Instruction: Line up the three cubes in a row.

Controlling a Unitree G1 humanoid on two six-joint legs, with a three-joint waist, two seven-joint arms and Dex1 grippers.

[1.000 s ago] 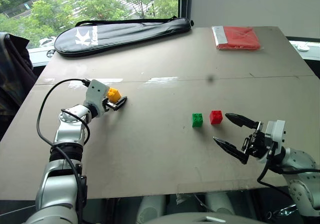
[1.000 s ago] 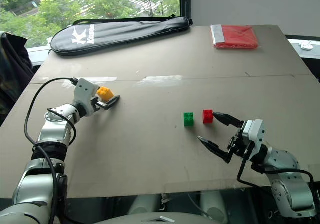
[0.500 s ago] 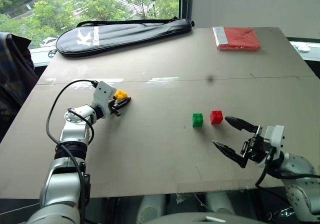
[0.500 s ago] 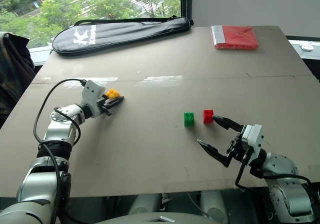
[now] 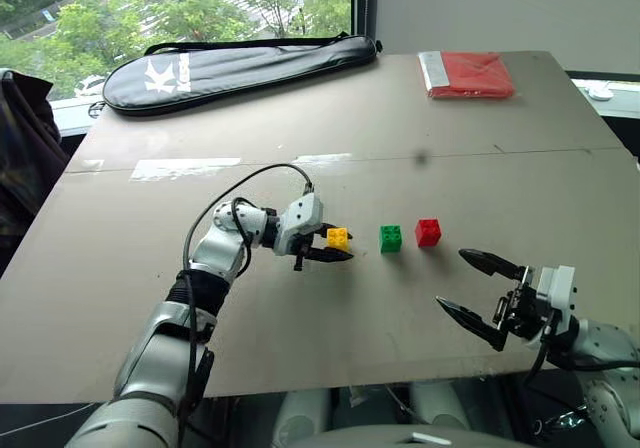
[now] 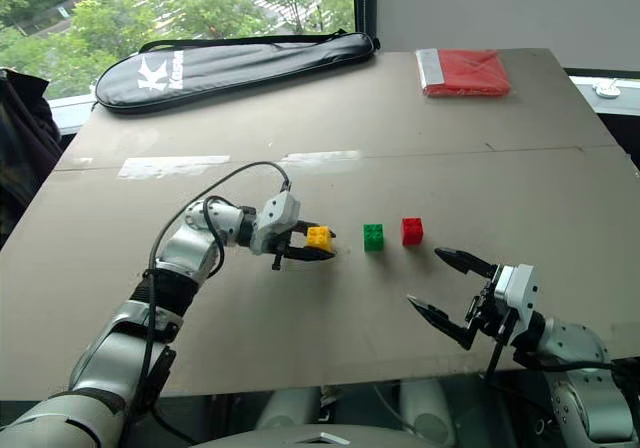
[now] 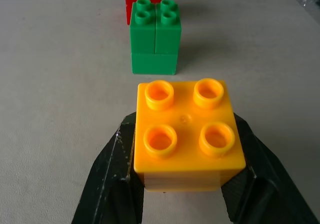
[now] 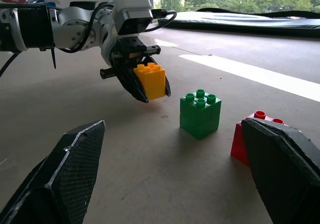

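Matte grey-brown table, faint seam across its middle. Left gripper pinches the yellow brick, glossy moulded plastic with four hollow round studs on top, held just above the surface near the table's middle. Green brick, same studded type, sits just beside it; red brick next along toward the right edge, close but apart. Right gripper spread wide near the front edge, its black fingers cross-hatched. Black padded racket bag along the far edge, white "K" logo. Flat red packet at far right corner.
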